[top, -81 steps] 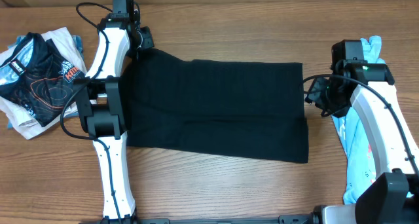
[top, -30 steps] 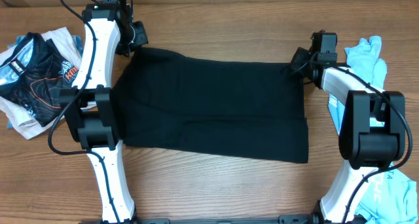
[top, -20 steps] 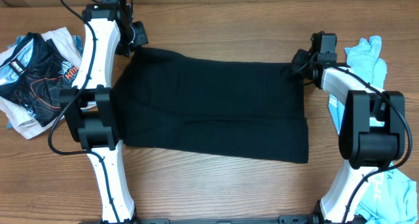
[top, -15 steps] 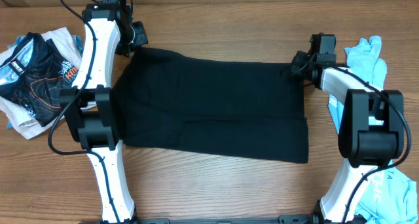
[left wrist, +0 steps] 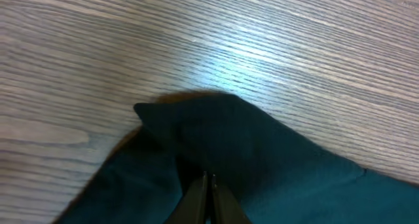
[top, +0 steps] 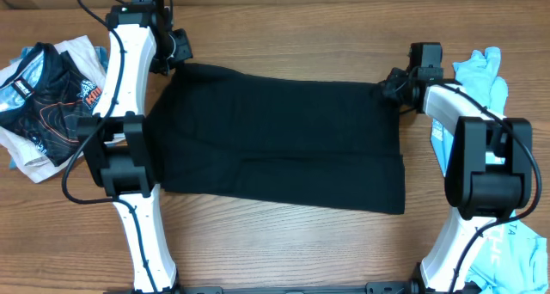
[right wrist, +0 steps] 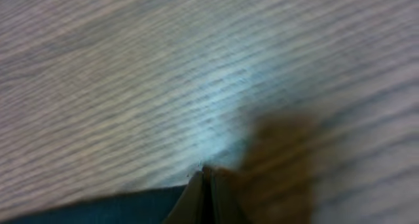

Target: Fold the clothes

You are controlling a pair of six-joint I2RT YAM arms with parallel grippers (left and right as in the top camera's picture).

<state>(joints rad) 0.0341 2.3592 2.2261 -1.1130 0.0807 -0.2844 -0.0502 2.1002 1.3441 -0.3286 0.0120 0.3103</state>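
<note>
One black tee flat mid-table — my left gripper pinched tight on its far-left corner, right gripper pinched on its far-right corner — one light blue tee beside my right arm.

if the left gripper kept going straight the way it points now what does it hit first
The left gripper is shut on the black T-shirt, so its bunched corner comes first; past that, likely the wooden table, though depth is unclear.

White arms, black joints, black cables
</note>
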